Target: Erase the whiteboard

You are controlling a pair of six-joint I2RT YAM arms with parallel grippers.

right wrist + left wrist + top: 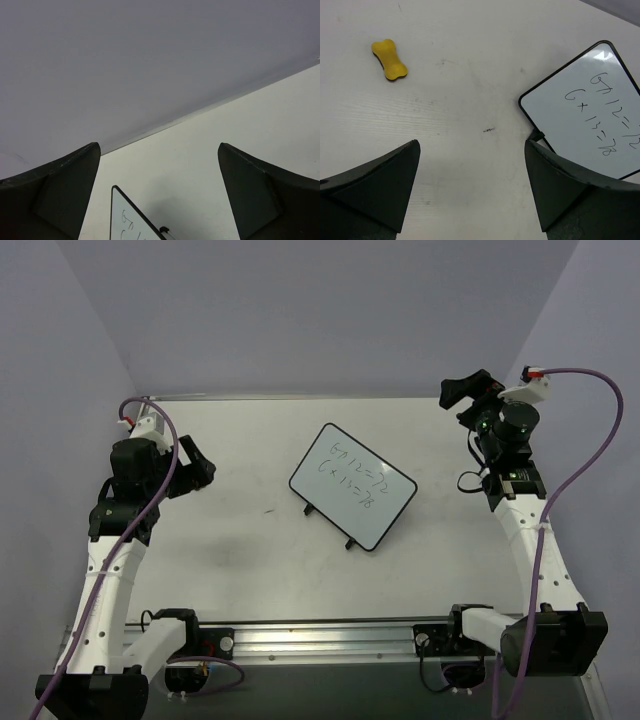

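Table (250,550): both jaws wide, empty.

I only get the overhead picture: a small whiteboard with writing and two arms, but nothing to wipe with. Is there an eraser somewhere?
Observer: Yes. The left wrist camera shows a yellow bone-shaped pad, likely the eraser, lying on the table apart from the whiteboard.
Visitor: Is the left hand holding anything?
Observer: No. In that view the left hand has its fingers spread wide, with only tabletop showing between them.
Visitor: And the right one?
Observer: The right hand is open too, aimed mostly at the wall; only a corner of the whiteboard shows at the bottom of its view.
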